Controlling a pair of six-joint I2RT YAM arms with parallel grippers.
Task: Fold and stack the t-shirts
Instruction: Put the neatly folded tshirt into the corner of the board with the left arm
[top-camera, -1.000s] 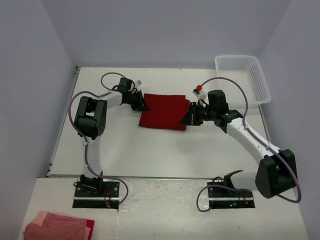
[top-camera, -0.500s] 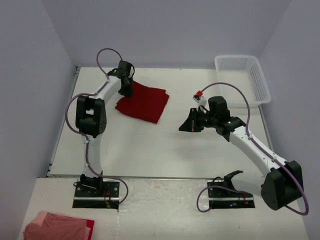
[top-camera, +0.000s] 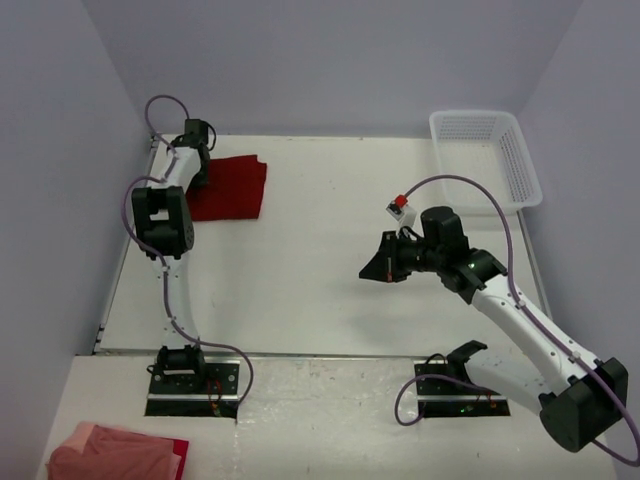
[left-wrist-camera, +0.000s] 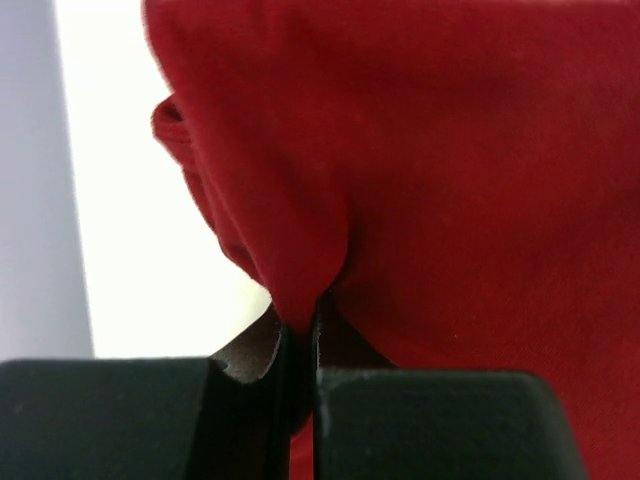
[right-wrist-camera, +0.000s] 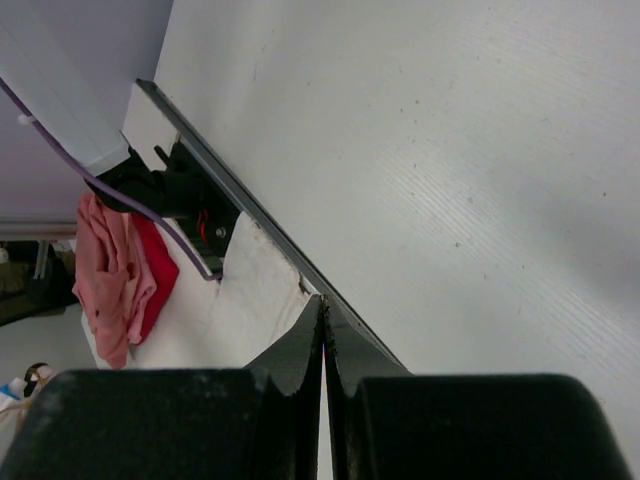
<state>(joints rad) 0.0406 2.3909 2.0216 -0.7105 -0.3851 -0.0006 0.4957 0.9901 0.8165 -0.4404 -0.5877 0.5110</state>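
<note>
At the near left corner lay a crumpled heap of pink and red cloth (top-camera: 115, 455). Far left on the white surface (top-camera: 300, 280), the left hand (top-camera: 197, 172) pinched the left edge of the folded deep red t-shirt (top-camera: 235, 188), a soft flat rectangle with its longer side running left to right. Only the wrist view showed cloth bunched between the fingers (left-wrist-camera: 255, 350). The right hand (top-camera: 374, 268) hung mid-surface, closed and empty. A white mesh basket (top-camera: 520, 165) sat far right, seen only from above.
</note>
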